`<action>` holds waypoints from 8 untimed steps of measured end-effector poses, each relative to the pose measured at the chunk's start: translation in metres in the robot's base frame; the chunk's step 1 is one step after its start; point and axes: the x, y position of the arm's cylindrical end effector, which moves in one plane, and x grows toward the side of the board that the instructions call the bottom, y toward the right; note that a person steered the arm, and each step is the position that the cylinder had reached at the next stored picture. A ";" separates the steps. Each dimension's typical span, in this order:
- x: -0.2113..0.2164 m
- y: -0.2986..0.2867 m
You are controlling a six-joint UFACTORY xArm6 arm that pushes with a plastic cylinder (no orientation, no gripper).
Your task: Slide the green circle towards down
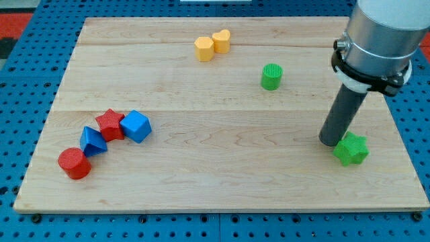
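The green circle (271, 76) is a short green cylinder on the wooden board (222, 168), right of centre in the upper half. My tip (330, 142) rests on the board at the right, well below and to the right of the green circle. It touches or nearly touches the left side of a green star block (351, 148).
A yellow hexagon (204, 48) and a yellow heart (221, 40) sit together near the top centre. At the lower left are a red star (110, 124), a blue cube-like block (136, 126), a blue triangle (92, 140) and a red cylinder (74, 163).
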 end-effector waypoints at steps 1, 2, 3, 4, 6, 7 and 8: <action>0.017 0.018; -0.047 0.014; -0.134 0.012; -0.173 -0.028; -0.157 -0.105; -0.112 -0.117; -0.046 -0.073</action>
